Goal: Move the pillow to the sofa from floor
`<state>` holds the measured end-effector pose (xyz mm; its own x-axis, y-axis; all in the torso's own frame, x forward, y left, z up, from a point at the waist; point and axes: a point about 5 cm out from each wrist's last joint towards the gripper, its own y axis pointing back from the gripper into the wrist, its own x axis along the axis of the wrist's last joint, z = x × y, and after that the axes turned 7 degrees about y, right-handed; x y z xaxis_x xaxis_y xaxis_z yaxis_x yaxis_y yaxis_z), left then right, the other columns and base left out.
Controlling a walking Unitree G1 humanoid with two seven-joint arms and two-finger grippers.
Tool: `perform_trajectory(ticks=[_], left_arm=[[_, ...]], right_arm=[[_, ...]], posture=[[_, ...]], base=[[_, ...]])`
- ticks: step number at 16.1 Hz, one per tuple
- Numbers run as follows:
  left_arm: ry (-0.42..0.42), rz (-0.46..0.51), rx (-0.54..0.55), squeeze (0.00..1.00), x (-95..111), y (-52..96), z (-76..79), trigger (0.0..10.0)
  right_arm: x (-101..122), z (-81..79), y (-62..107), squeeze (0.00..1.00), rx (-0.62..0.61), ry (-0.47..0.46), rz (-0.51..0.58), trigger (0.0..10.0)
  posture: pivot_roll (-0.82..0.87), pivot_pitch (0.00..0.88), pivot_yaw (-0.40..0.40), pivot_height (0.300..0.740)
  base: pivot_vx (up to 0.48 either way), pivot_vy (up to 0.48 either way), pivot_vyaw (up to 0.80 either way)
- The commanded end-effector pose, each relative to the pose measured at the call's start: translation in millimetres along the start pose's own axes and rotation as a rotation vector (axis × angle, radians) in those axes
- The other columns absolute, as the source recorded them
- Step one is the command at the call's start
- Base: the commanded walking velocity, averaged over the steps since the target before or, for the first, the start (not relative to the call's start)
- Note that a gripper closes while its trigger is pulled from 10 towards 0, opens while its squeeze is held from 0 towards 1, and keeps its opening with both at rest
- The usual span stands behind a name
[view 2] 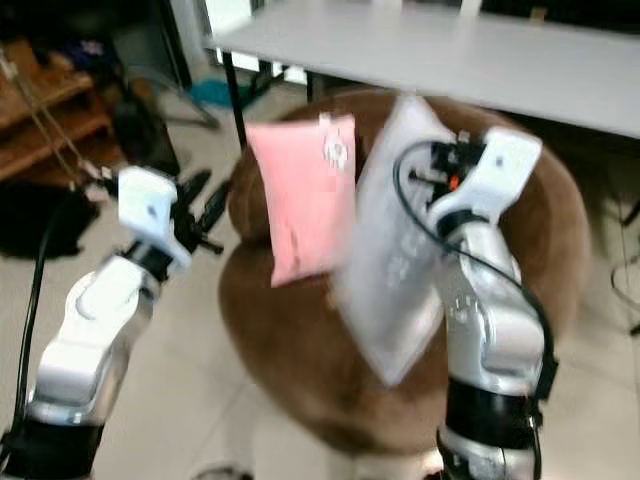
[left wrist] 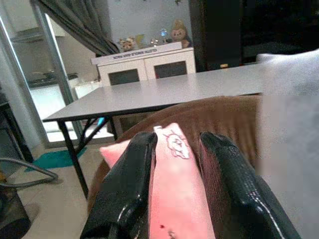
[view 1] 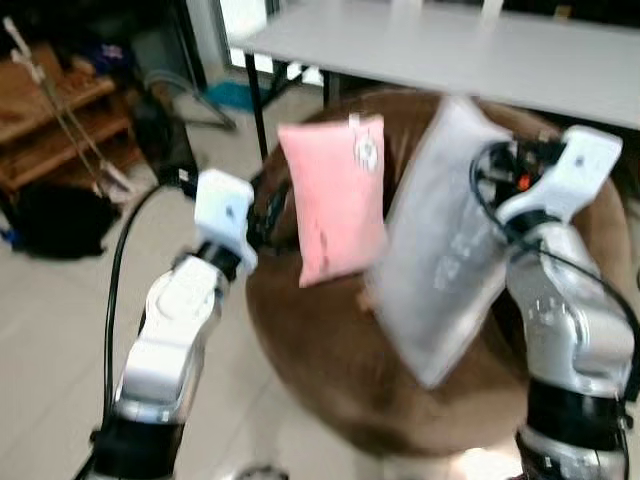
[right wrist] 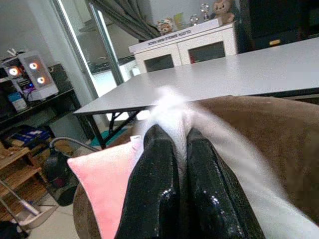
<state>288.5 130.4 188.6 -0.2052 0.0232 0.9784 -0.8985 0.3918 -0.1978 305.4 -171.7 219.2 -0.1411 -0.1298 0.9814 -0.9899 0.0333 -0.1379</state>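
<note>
Left hand (view 1: pixel 262 215) is open and empty beside the pink pillow; right hand (view 1: pixel 487 165) clamps the grey pillow's (view 1: pixel 440 250) top corner. The grey pillow hangs upright, long axis vertical, directly over the brown sofa (view 1: pixel 330 360); the pink pillow rests on it.

1. I see the brown sofa (view 1: pixel 330 370) directly ahead, its seat bare below the grey pillow.
2. The pink pillow (view 1: pixel 335 195) rests on the sofa and the grey pillow (view 1: pixel 445 240) hangs beside it, blocking the middle.
3. The desk (view 1: pixel 450 50) edge overhangs just behind the sofa.
4. Open floor (view 1: pixel 60 320) lies to my left, with a wooden shelf (view 1: pixel 55 125) beyond.
</note>
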Motion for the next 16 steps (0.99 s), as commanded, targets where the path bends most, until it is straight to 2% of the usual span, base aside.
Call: perform_trajectory(ticks=[1,3,6,9,11,13,14,16], left_arm=[[-0.019,-0.005,0.022,0.0,0.3,3.4,-7.2,10.0],[-0.021,-0.011,0.034,0.0,-0.7,4.8,-9.1,10.0],[-0.013,-0.049,0.038,0.0,-5.4,10.1,-9.3,10.0],[-0.015,-0.076,-0.059,0.0,-8.6,16.2,1.5,10.0],[-0.057,-0.155,-0.083,0.0,-19.9,20.8,2.4,10.0],[-0.052,-0.174,-0.104,0.0,-21.6,26.6,4.1,10.0],[-0.053,-0.207,-0.11,0.0,-23.5,35.9,2.5,10.0],[-0.058,-0.246,-0.106,0.0,-24.2,49.4,1.0,10.0]], right_arm=[[6.5,-15.0,-1.4,0.0,0.082,-0.008,0.032,10.0],[5.9,-16.8,-3.2,0.0,0.117,-0.007,0.027,10.0],[2.0,-19.7,-5.1,0.0,0.164,0.023,-0.003,10.0],[7.7,-17.5,-8.5,0.0,0.154,0.035,-0.005,10.0],[9.6,-22.7,-13.6,0.0,0.189,-0.016,-0.004,10.0],[-9.0,-29.1,-21.0,0.0,0.226,-0.049,-0.068,10.0],[-40.1,-28.0,-31.9,0.0,0.186,-0.08,-0.157,10.0],[-65.4,-18.0,-45.5,0.0,0.092,-0.107,-0.226,10.0]], posture=[[-0.04,0.027,0.022,0.74],[-0.04,0.037,0.017,0.74],[-0.03,0.043,0.008,0.74],[-0.04,0.053,0.005,0.74],[-0.04,0.064,0.007,0.74],[-0.03,0.088,0.001,0.74],[-0.01,0.13,-0.01,0.74],[0.01,0.174,-0.02,0.74]], base=[[0.296,0.0,0.0],[0.296,0.0,0.0],[0.0,0.0,0.0],[0.0,0.0,0.0],[0.0,0.0,0.0],[0.0,0.0,0.0],[0.0,0.0,0.0],[0.0,0.0,0.0]])
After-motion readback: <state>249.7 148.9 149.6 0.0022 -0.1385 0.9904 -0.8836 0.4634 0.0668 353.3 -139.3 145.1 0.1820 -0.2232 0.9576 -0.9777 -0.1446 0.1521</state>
